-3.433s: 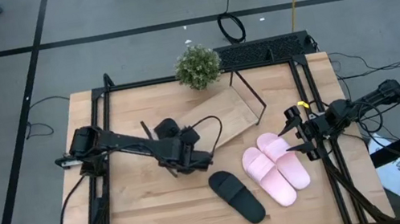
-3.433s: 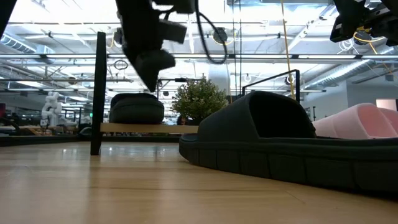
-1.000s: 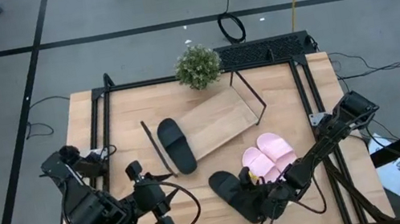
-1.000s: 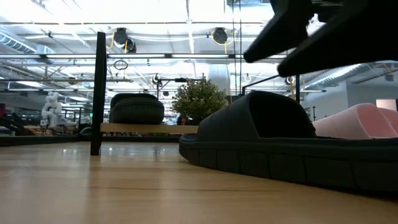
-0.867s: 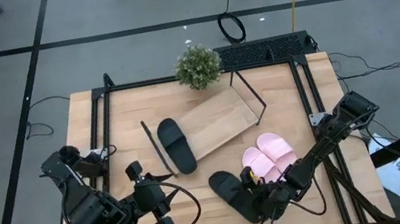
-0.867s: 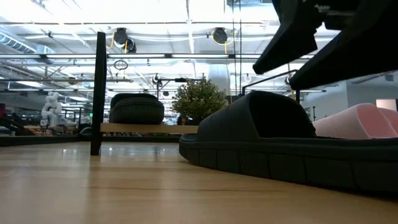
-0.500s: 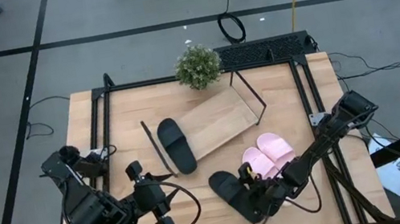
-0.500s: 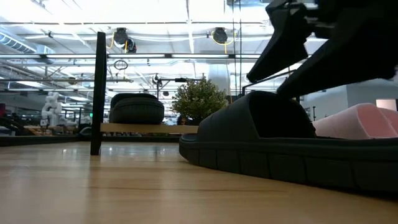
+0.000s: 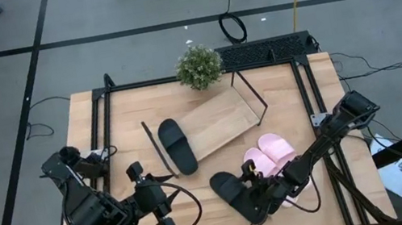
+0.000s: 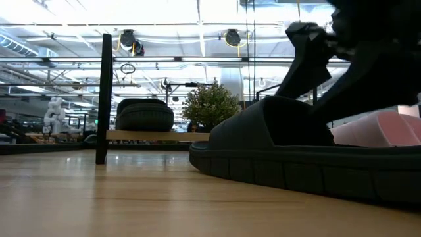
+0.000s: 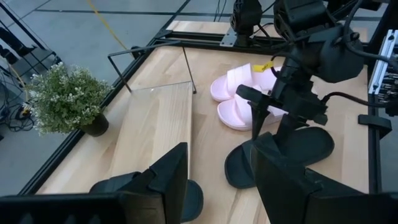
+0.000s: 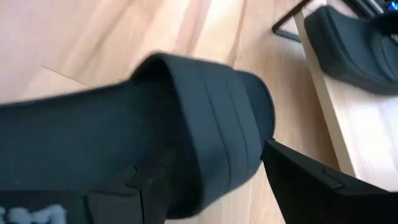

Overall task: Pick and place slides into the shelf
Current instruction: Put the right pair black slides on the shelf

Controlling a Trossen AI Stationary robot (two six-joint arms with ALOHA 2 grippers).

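One black slide [image 9: 229, 189] lies sole-down on the table near its front edge. My right gripper [image 9: 257, 193] is open and low over it. In the right wrist view its fingers stand on either side of the slide's strap [image 12: 205, 137]. The second black slide [image 9: 176, 145] rests sole-down on the left end of the slanted shelf [image 9: 222, 117]. The pink pair [image 9: 273, 153] lies side by side on the table, right of the shelf. My left gripper [image 9: 156, 210] is open, holds nothing, and waits at the front left. My right gripper comes at the black slide's strap [image 10: 276, 125] slanting down from the table's right, with one finger [image 10: 306, 59] beyond the strap and the other [image 10: 368, 85] on its other side. Whether either finger touches the strap, I cannot tell. The slide lies flat on the table.
A small potted plant [image 9: 198, 66] stands at the table's far edge behind the shelf. Black rod frames [image 9: 251, 92] rise at the shelf's ends. Black rails run along the table's left and right sides. Bare wood lies between the left arm and the black slide.
My right gripper has come down and shifted a little toward the table's left, until its fingers stand around the black slide's strap. The slide has not moved. The left arm has moved up and back toward the table's front left.
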